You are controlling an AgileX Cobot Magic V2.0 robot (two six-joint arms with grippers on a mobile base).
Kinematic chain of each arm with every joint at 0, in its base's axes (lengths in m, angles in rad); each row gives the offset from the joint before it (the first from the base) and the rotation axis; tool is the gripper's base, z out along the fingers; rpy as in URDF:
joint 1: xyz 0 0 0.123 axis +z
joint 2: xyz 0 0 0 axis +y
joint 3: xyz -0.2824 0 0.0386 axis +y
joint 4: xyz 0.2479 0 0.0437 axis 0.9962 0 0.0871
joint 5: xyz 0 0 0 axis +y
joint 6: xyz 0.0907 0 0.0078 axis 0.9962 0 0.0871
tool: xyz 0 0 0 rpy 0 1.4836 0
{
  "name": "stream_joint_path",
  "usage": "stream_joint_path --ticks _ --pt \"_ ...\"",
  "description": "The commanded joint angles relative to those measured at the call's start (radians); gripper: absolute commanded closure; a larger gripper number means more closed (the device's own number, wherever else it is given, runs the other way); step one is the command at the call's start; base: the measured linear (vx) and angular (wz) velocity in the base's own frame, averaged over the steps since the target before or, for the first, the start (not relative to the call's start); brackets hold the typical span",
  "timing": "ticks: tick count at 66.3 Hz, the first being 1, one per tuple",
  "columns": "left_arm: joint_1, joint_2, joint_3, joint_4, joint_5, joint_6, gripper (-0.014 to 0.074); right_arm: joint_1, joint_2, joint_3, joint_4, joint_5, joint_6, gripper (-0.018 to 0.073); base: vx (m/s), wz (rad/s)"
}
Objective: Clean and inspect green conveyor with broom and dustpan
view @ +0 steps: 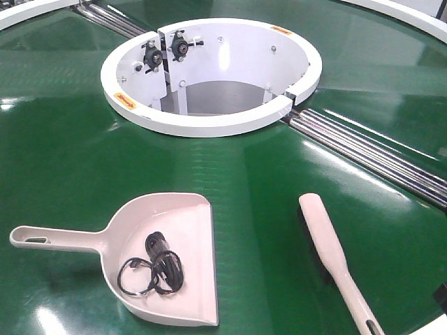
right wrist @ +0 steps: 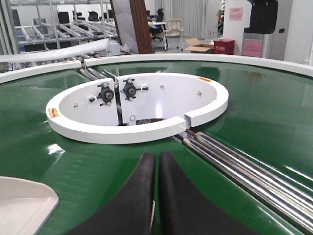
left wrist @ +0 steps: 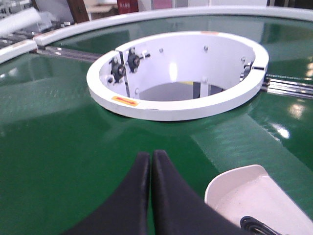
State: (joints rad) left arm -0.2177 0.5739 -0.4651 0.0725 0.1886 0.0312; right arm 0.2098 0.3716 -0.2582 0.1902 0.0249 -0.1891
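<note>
Lying ahead and to the right of the left pincer [left wrist: 149,161], whose black fingers are pressed together on nothing, the dustpan [view: 171,262] looks light, stiff and slick; its straight handle is the likely hold. Pale pinkish plastic, it carries a coiled black cable [view: 155,269]. Further right, the cream broom [view: 332,255] rests flat on the glossy green conveyor [view: 63,160], probably light and rigid, best taken at its tapering handle. The right pincer [right wrist: 156,164] is likewise closed and empty, the broom only partly in its view.
</note>
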Motion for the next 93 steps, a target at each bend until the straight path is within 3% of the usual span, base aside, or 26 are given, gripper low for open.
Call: stream_joint_path --ticks 1,54,64,74,93 --pt "-0.006 -0.058 0.035 -0.012 -0.141 -0.011 0.0621 -0.003 0.002 -0.025 -0.006 -0.086 -0.001 0.0564 0.00 0.00" --pt "-0.004 -0.105 0.051 -0.012 -0.127 -0.011 0.0620 -0.003 0.002 -0.025 -0.006 -0.089 0.000 0.0564 0.00 0.00" --pt "0.065 -0.167 0.086 -0.037 -0.105 -0.011 0.0620 -0.003 0.002 -0.025 -0.006 -0.089 0.000 0.0564 0.00 0.00" --pt "0.144 -0.337 0.239 -0.063 -0.139 -0.011 0.0620 -0.003 0.002 -0.025 -0.006 -0.089 0.000 0.0564 0.00 0.00" --pt "0.207 -0.606 0.519 -0.058 -0.152 -0.011 0.0619 -0.003 0.005 -0.025 -0.006 -0.088 0.000 0.0564 0.00 0.00"
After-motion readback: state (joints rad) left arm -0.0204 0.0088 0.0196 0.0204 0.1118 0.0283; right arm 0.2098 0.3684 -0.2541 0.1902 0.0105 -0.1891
